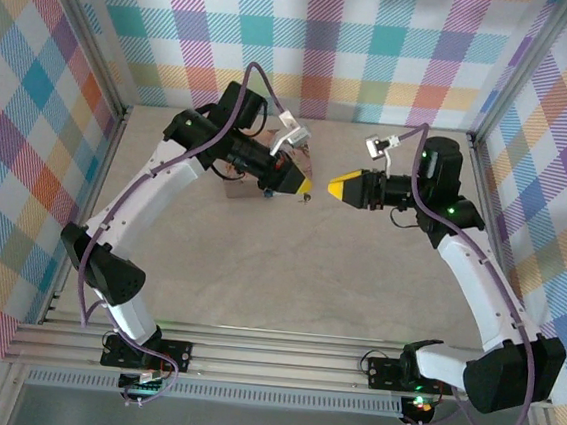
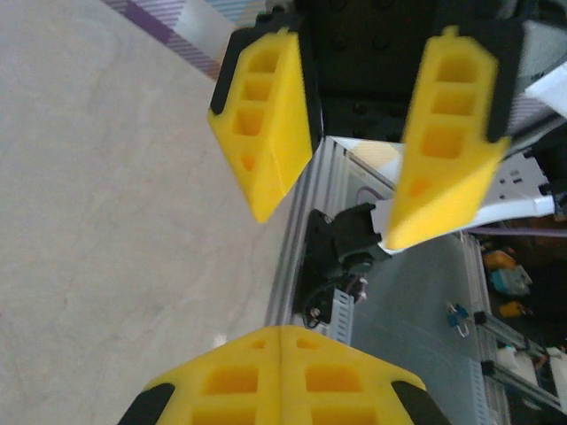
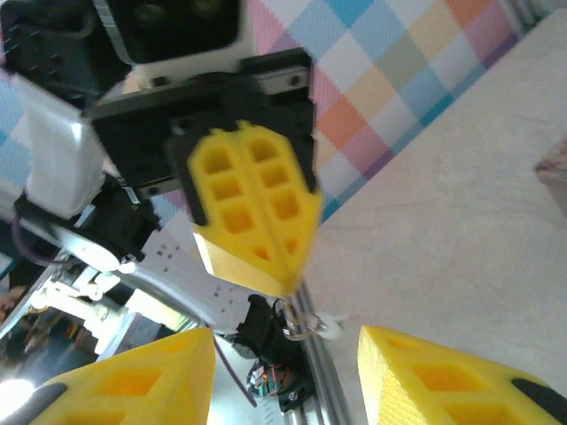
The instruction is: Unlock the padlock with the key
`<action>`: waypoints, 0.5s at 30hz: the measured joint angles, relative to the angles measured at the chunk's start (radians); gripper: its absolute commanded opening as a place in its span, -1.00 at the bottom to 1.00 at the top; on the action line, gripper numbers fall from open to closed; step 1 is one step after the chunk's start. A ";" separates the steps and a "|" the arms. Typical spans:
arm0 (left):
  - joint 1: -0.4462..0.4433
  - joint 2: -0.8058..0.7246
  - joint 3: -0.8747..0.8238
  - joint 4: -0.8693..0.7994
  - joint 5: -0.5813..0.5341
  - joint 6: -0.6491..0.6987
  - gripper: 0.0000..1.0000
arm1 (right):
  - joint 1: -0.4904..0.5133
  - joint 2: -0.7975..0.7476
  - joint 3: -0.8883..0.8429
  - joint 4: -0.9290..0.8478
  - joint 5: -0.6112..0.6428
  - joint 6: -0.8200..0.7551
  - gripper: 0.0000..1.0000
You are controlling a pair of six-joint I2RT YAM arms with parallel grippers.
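The left gripper point(image 3: 285, 283) pinches its yellow fingers flush together on a small key on a silvery ring. The key dangles from their tip above the table point(image 1: 288, 273), too small to make out further. Facing it tip to tip and just apart, the right gripper point(image 2: 328, 230) holds its jaws wide, nothing between them.
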 measured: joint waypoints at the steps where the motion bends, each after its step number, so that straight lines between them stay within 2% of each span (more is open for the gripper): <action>1: 0.000 0.000 0.000 -0.007 0.008 0.007 -1.00 | 0.010 0.002 0.014 -0.014 -0.005 -0.014 -0.07; 15: 0.000 0.000 0.000 -0.037 0.065 0.017 -1.00 | 0.103 0.067 0.052 -0.129 0.012 -0.141 -0.11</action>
